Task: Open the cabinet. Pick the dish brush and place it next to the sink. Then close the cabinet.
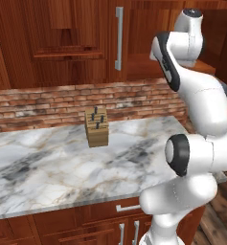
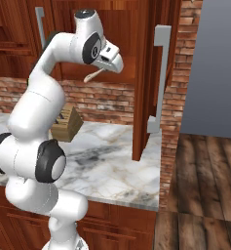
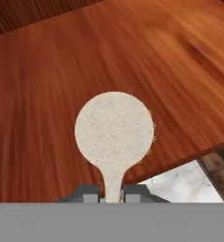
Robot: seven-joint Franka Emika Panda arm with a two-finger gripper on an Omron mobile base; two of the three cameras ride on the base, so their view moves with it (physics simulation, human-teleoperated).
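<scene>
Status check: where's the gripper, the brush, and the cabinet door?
Gripper shut on dish brush handle, up inside the cabinet. Right door swung open. Knife block on counter below, apart.

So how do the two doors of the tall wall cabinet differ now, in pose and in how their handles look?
The right cabinet door is swung open toward the camera, nearly edge-on; the left cabinet door is closed, flat in the cabinet front. The right door's handle sticks out into the room beside the brick wall; the left door's handle lies against the closed front. Both are plain reddish-brown wood with long vertical silver bar handles.
</scene>
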